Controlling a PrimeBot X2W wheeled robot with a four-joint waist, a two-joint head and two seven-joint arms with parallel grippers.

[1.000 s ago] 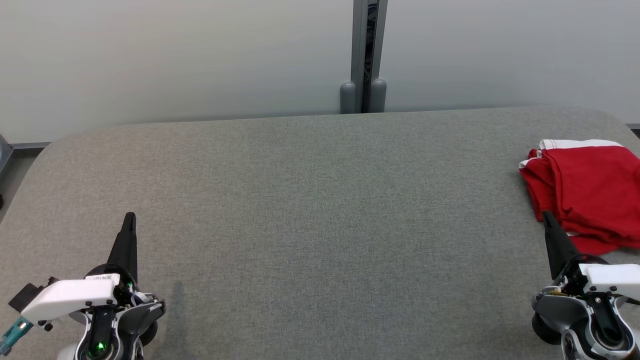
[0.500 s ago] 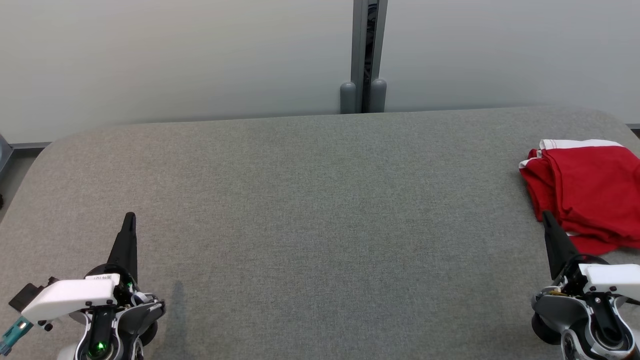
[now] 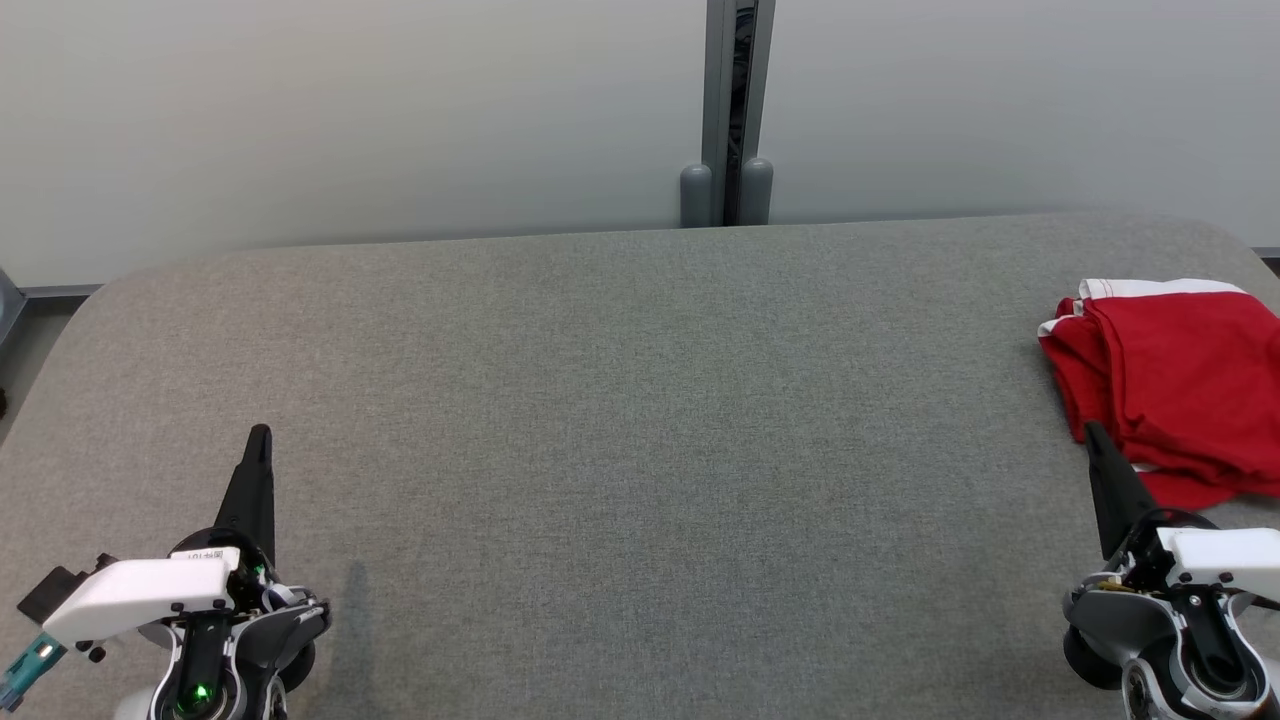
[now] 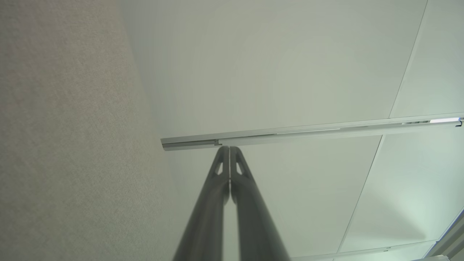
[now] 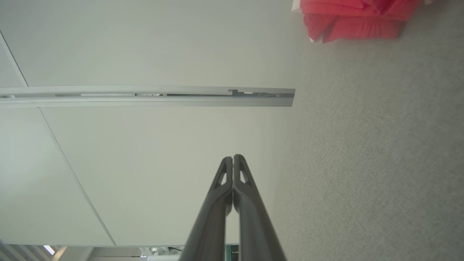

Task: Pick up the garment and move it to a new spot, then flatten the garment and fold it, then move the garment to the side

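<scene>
A red garment point(image 3: 1185, 385) with white trim lies folded in a pile at the right edge of the grey felt table point(image 3: 620, 420); it also shows as the red garment point(image 5: 353, 18) at the top of the right wrist view. My right gripper point(image 3: 1092, 432) sits at the lower right, shut and empty, its tip just beside the pile's near left corner. My left gripper point(image 3: 260, 435) rests at the lower left, shut with nothing in it. In the wrist views the left gripper point(image 4: 229, 148) and the right gripper point(image 5: 232, 157) both have their fingers pressed together.
A pale wall with a grey vertical post point(image 3: 728, 110) stands behind the table's far edge. The table's corners are rounded, and floor shows past its left edge point(image 3: 20, 340).
</scene>
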